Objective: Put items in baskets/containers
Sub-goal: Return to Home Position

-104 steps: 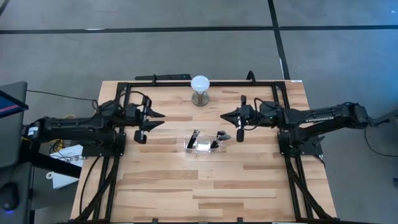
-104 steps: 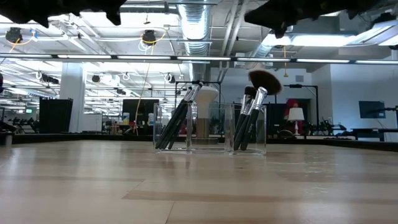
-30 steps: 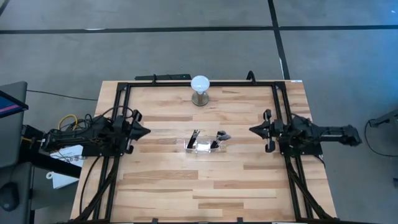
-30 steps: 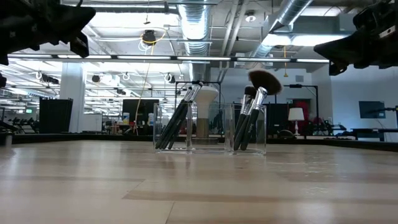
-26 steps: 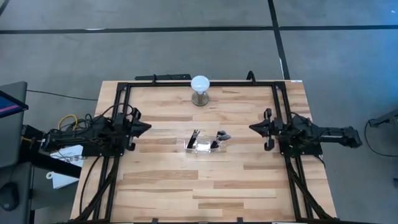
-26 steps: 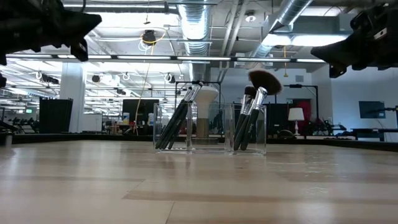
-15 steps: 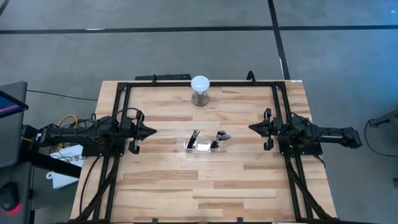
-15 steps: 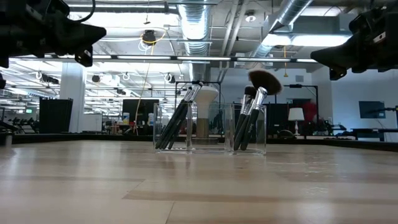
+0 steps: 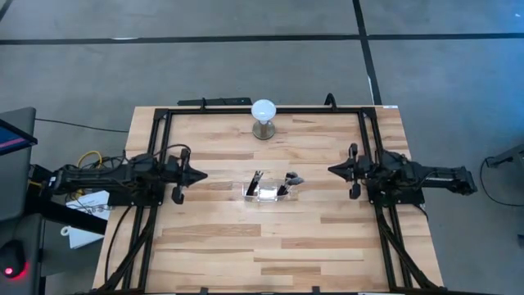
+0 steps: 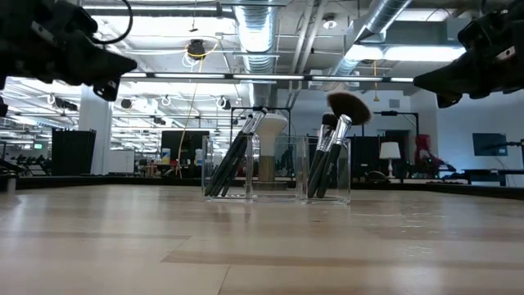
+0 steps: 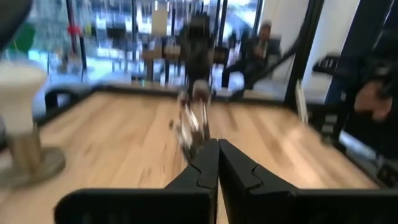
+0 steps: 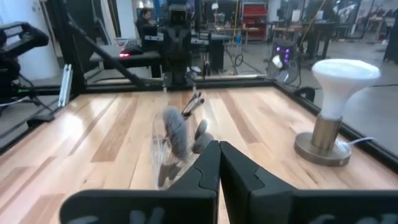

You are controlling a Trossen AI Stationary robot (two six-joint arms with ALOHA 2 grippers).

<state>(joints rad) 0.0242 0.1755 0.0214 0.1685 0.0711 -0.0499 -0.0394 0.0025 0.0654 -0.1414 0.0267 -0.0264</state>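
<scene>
A clear rectangular holder (image 9: 268,192) (image 10: 277,170) stands on its base at the middle of the table. Slim dark-handled makeup brushes (image 10: 233,156) lean inside it, handles down. Among them is one with a broad dark fan head (image 10: 349,106) (image 12: 177,132). My left gripper (image 9: 201,174) (image 11: 217,155) is shut and empty at the table's left edge. It points level toward the holder. My right gripper (image 9: 331,170) (image 12: 219,157) is shut and empty at the right edge, facing the holder from the other side.
A white globe lamp on a metal base (image 9: 264,117) (image 12: 336,109) stands near the far edge. A black frame (image 9: 246,110) runs round the table. Bare wood lies between the holder and the near edge. People show in the room beyond.
My left gripper has drawn back a little from the holder and tipped from slightly raised to level, sinking a bit. My right gripper has tipped slightly and drawn back from the holder toward the right edge, sinking too. The holder and brushes have not moved.
</scene>
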